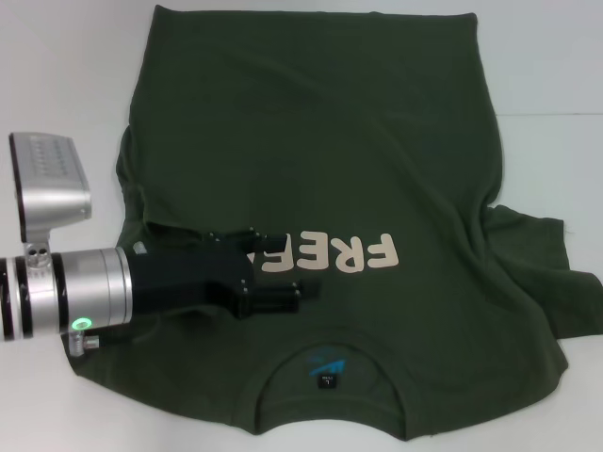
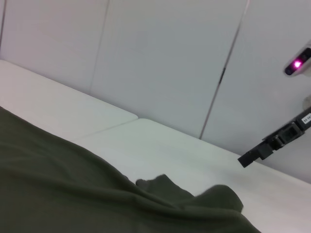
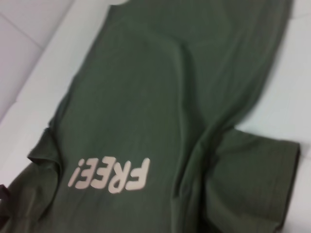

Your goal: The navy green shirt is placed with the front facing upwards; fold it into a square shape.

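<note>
The left tool (image 1: 283,268), black with two fingers set apart, hovers low over the left chest of the dark olive-green short-sleeved cotton shirt (image 1: 320,141), partly covering its cream "FREE!" lettering (image 1: 353,252). The shirt lies front-up on the white tabletop (image 1: 556,94), collar nearest the robot, right sleeve spread, left sleeve bunched. The right tool is in view only from the left wrist.

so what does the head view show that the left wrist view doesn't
Only the head view shows the left gripper over the chest, the cream FREE lettering, the blue neck label and the collar. Only the left wrist view shows the pale wall panels behind the table and a dark gripper tip farther off. Both show the navy green shirt on the white table.
</note>
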### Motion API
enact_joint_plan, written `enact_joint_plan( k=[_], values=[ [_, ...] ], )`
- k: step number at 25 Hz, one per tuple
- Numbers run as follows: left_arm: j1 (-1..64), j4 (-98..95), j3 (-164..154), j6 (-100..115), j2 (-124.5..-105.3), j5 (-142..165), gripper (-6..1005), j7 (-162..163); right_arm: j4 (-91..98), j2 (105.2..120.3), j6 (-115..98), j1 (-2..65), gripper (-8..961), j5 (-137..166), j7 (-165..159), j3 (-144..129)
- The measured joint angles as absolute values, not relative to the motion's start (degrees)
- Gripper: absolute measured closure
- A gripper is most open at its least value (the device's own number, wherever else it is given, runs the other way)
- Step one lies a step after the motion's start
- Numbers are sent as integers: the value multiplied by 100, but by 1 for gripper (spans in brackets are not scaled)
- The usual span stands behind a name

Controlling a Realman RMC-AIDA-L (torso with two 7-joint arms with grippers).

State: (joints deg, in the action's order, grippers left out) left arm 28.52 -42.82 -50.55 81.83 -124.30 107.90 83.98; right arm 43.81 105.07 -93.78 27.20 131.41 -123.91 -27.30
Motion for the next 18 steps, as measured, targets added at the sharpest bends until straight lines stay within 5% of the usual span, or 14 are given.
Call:
enact_joint_plan(
  k=[18],
  values=[
    [2867, -4050, -5159, 8179, -12419, 10810, 137, 8165, 3916, 10978, -8220, 2760, 121, 13445, -12408, -2716]
  ],
)
